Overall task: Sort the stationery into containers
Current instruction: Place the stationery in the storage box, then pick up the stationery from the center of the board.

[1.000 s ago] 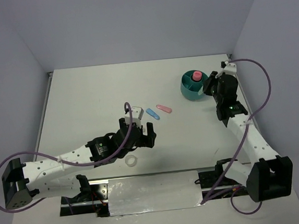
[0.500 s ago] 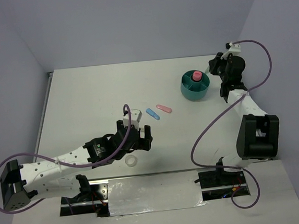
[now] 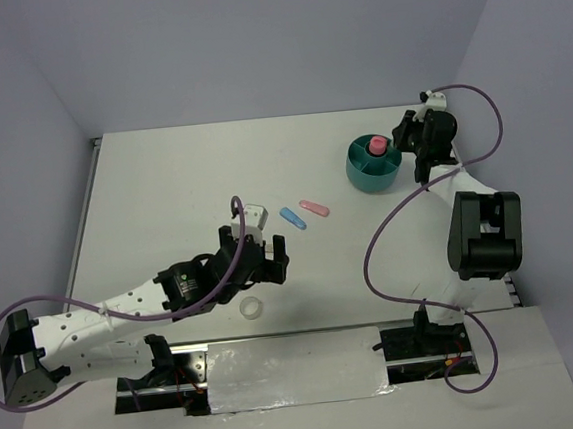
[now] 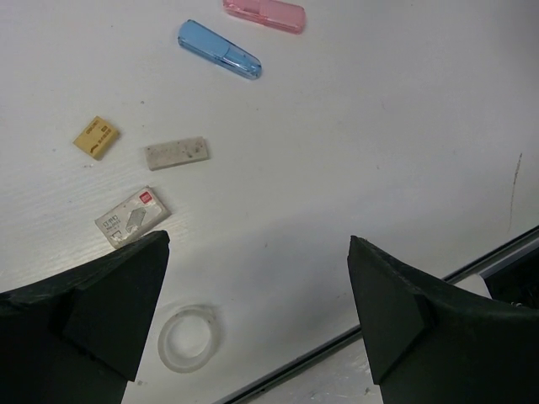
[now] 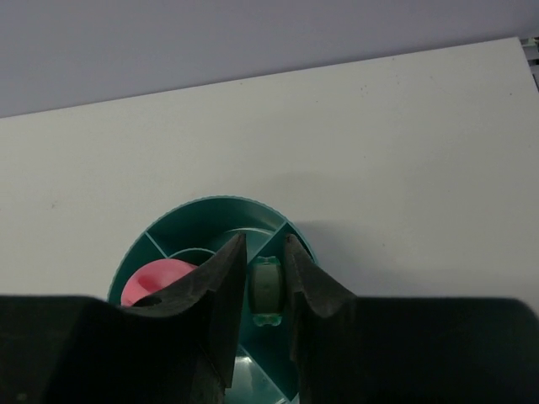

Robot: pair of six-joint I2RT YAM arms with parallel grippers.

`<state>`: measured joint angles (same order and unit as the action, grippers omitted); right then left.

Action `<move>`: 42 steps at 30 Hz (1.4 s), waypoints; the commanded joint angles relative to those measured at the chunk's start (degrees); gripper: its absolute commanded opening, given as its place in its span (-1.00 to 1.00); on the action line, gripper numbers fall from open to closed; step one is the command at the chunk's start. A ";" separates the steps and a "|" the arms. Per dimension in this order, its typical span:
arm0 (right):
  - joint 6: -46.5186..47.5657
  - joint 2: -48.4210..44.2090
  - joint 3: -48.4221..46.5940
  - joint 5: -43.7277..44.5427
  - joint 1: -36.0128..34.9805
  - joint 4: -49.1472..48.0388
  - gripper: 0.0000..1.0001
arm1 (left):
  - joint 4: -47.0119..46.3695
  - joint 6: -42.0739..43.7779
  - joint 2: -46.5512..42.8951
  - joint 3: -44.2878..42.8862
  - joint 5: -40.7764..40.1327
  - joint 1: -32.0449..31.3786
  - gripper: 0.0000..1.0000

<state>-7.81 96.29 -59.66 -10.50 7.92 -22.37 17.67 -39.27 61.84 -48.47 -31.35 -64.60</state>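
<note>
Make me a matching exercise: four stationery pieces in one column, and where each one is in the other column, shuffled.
1. blue stick
2. clear ring
3. pink tube
4. green stick

A. standing in the centre cup of the teal organizer
B. between the fingers of the right gripper
C. on the table beside the pink stick
D. on the table, nearest its front edge

Pairs: 1-C, 2-D, 3-A, 4-B

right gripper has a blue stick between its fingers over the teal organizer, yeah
No: the right gripper holds a green stick, not a blue one, between its fingers over the teal organizer; the right wrist view shows it. The blue stick lies on the table.
</note>
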 commanded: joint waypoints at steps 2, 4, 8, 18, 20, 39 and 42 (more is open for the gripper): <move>-0.45 -1.98 0.42 -0.13 0.25 -2.59 -0.25 | -2.46 0.68 1.08 -2.51 -0.55 1.49 0.99; -1.67 -2.69 1.21 0.22 0.25 -2.77 -0.08 | -3.08 0.42 3.19 -3.12 0.15 3.15 0.99; -3.35 -3.04 0.25 0.48 0.25 -0.66 0.15 | -6.06 -0.55 7.40 -4.53 5.33 9.21 0.99; -17.39 -19.54 5.34 6.18 -2.81 3.71 0.20 | 3.75 -6.78 30.24 -25.78 3.33 15.82 0.99; -23.00 -23.50 5.52 11.36 -5.45 17.57 0.20 | 8.41 -9.94 37.43 -33.66 0.61 16.52 0.99; -23.92 -61.23 26.35 5.68 -18.38 39.42 0.43 | 32.43 -37.99 71.48 -64.12 -6.53 17.23 0.83; -23.65 -60.52 26.79 3.21 -18.47 38.90 0.42 | 33.21 -39.04 72.80 -64.30 -5.91 17.23 0.82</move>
<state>-32.73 34.81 -33.26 -3.70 -10.11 15.92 48.51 -75.70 133.40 -110.91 -37.60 -47.55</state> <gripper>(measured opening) 0.711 0.912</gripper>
